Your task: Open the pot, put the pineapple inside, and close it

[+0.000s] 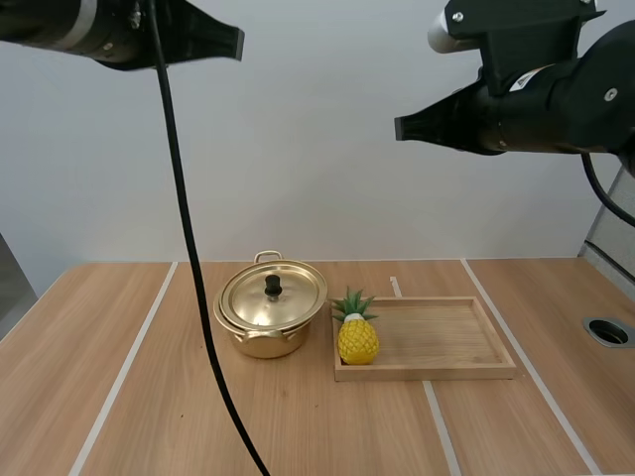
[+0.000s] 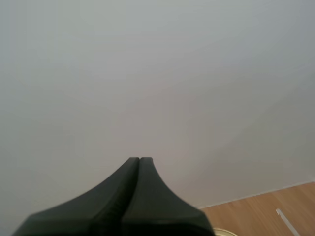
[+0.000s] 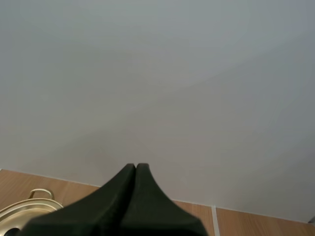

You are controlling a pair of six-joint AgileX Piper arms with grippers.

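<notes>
A gold pot with its lid on and a black knob stands on the table's middle. Right beside it, a yellow pineapple with green leaves stands upright in the left end of a wooden tray. My left gripper hangs high above the table at the left, shut on nothing; its fingers lie together as one wedge. My right gripper is high at the right, also shut and holding nothing, its fingers pressed together. The pot's rim shows beside the right fingers.
White tape lines run across the wooden table. A round dark hole sits near the table's right edge. A plain grey wall stands behind the table.
</notes>
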